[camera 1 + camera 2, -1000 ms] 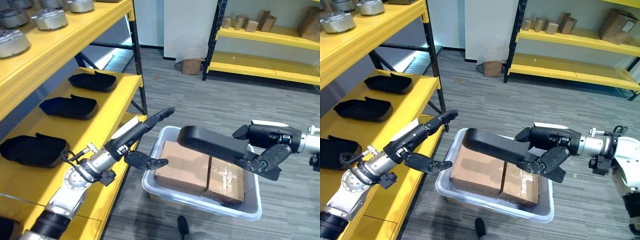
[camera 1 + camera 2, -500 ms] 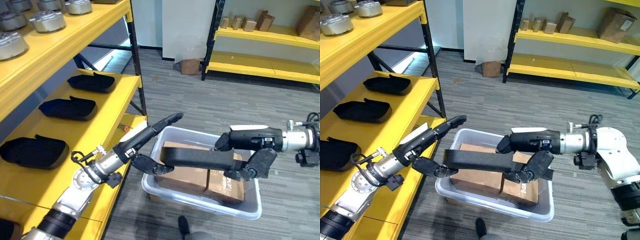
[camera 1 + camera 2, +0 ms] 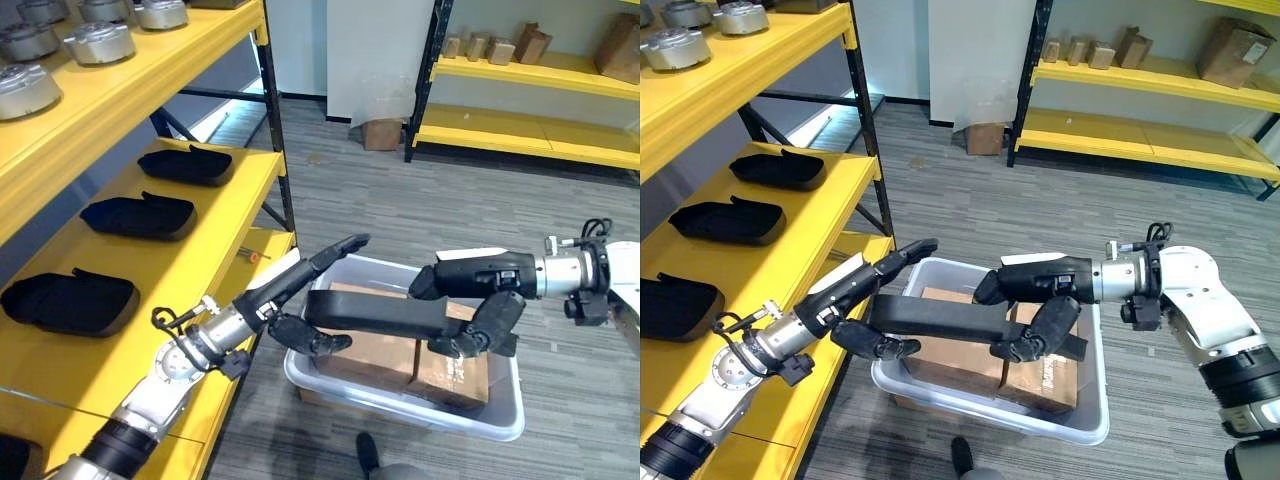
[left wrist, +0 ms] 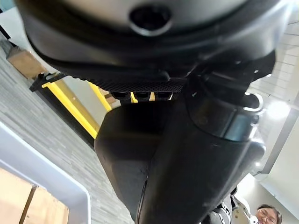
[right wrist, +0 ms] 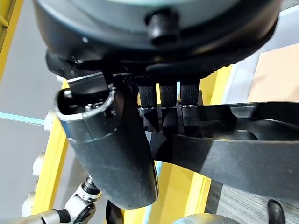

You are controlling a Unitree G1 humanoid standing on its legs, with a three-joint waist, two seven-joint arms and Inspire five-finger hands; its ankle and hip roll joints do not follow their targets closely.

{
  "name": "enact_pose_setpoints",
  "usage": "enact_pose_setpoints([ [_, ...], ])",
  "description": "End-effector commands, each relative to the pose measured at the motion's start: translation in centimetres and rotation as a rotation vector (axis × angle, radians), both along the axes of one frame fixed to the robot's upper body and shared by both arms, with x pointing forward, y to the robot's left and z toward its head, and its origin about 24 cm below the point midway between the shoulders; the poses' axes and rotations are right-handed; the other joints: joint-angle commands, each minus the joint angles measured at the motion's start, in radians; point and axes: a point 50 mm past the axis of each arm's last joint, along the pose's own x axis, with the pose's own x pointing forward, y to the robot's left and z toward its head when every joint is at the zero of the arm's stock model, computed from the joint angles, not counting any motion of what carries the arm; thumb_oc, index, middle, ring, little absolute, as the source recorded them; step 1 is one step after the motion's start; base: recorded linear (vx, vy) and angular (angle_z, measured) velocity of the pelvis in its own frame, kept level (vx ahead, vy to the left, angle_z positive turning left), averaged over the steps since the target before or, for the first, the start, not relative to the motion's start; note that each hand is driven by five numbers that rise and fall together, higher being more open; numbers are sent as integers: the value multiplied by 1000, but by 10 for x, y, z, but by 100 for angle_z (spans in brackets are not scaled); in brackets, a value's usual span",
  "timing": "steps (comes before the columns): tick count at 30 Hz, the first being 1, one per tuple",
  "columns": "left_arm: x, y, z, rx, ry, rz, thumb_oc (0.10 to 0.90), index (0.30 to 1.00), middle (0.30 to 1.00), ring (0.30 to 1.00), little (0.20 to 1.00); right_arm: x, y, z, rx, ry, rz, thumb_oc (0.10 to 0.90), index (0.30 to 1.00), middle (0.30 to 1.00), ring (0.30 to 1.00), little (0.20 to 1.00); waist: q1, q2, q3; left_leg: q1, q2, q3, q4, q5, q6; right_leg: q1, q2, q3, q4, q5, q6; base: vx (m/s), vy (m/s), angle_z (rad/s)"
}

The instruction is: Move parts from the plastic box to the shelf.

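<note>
Part: a long black curved part point(image 3: 380, 313) is held level over the plastic box, stretching from 3 o'clock toward 9 o'clock between the two hands.
Right hand: the right hand point(image 3: 478, 300) comes in from 3 o'clock; its fingers are curled round the far side of the part's right end and the thumb lies on the near side, so it grips the part.
Left hand: the left hand point(image 3: 290, 305) reaches in from 8 o'clock; its fingers are stretched out straight above the part's left end and its thumb sits under that end, touching or nearly touching it, with the hand wide and not closed round anything.
Plastic box: the pale grey plastic box point(image 3: 500, 420) stands on the floor at 6 o'clock, just beside the shelf's corner.
Cardboard boxes: two brown cardboard boxes point(image 3: 372, 346) lie side by side inside the plastic box, right under the part.
Shelf: the yellow shelf point(image 3: 200, 215) runs along 9 o'clock; its middle level carries three black parts point(image 3: 137, 215) in a row, well apart from each other.
Upper level: round silver metal parts point(image 3: 98, 41) sit on the level above, at 11 o'clock.
Far shelf: another yellow shelf point(image 3: 520, 135) stands at 1 o'clock with small brown boxes point(image 3: 494, 46) on it.
</note>
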Motion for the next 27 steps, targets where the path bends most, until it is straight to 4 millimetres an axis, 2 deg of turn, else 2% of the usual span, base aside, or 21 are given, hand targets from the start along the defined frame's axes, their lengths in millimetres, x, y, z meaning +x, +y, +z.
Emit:
enact_pose_setpoints([
  [1,12,-24,47,-138,-216,-85,900,1000,1000,1000,1000,-1,37,41,141,-171,189,400,300,300,300,300,4,-38,-87,-47,68,-54,-9,-17,-18,89,-50,-18,5,-130,71,0,0,0],
  [2,11,-25,47,-141,-223,-79,900,1000,1000,1000,1000,-1,38,40,144,-171,188,400,300,300,300,300,5,-38,-87,-48,68,-54,-9,-18,-18,89,-50,-19,5,-131,71,0,0,0],
  [3,11,-25,46,-147,-219,-70,400,300,300,300,300,-2,38,40,149,-169,188,400,300,300,300,300,6,-39,-87,-47,70,-55,-9,-17,-19,90,-49,-19,5,-131,71,0,0,0],
  [15,8,-30,50,-189,-238,-102,400,300,300,300,300,-3,41,40,152,-180,199,400,300,300,300,300,4,-41,-85,-45,69,-56,-9,-18,-17,93,-49,-20,5,-131,70,0,0,0],
  [20,10,-32,58,-255,-269,-59,400,300,300,300,300,-5,47,42,171,-188,207,400,300,300,300,300,1,-43,-86,-44,68,-57,-9,-19,-16,95,-48,-17,5,-131,68,7,-1,0],
  [27,11,-34,59,-305,-281,-45,400,300,300,300,300,-6,45,44,213,-202,201,400,300,300,300,300,-2,-47,-85,-41,68,-59,-9,-23,-16,98,-47,-15,5,-132,67,0,0,0],
])
